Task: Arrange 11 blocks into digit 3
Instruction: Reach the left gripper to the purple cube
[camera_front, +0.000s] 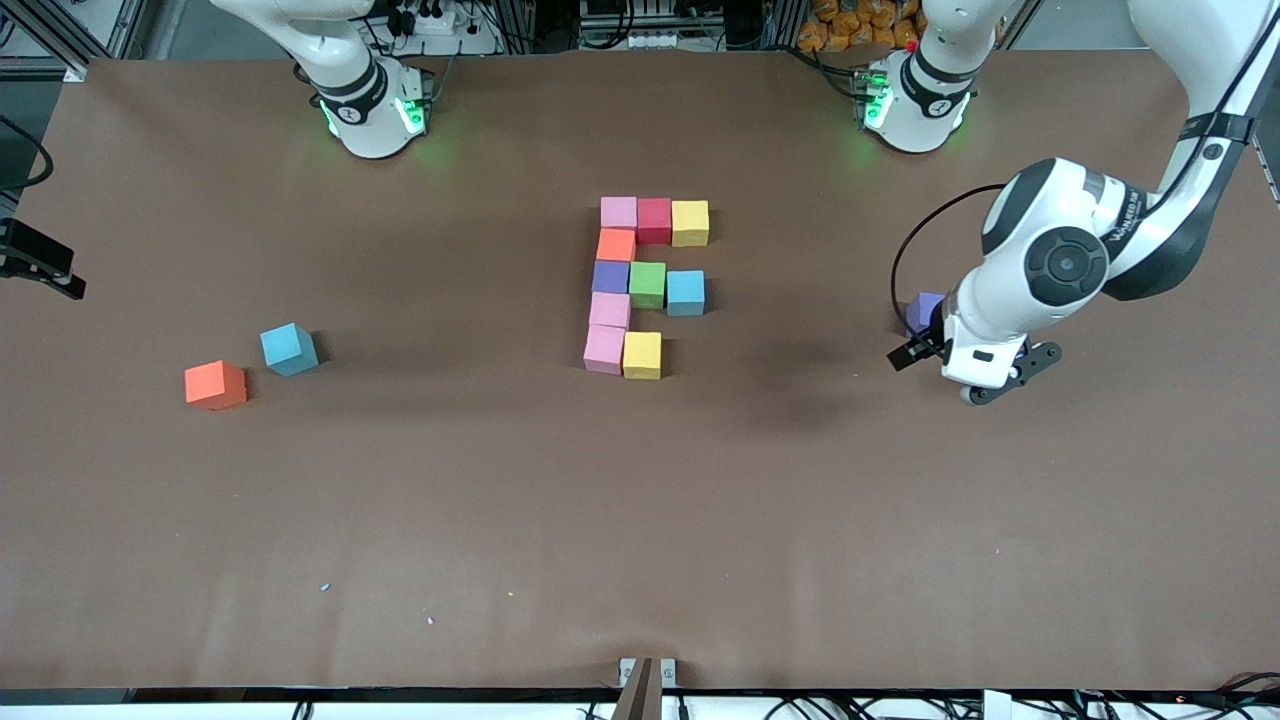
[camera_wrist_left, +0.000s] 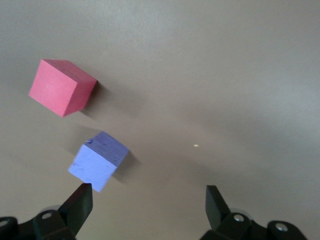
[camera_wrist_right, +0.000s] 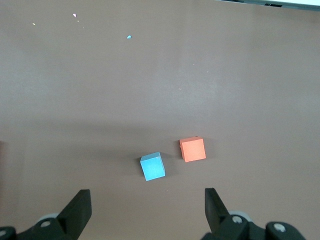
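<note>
Orange block (camera_front: 215, 385) and loose blue block (camera_front: 288, 349) lie nearest the front edge, toward the right arm's end of the table (camera_front: 640, 560).
Left gripper (camera_wrist_left: 145, 202), wide open and empty, hovers near the left arm's end; the purple block (camera_wrist_left: 98, 161) sits just off one fingertip rather than between the jaws, skewed to them. Its wrist view alone shows a red block (camera_wrist_left: 61, 87) close by. Right gripper (camera_wrist_right: 147, 207) waits open above the stray pair. Ten blocks (camera_front: 645, 286) form the unfinished 3 mid-table.
</note>
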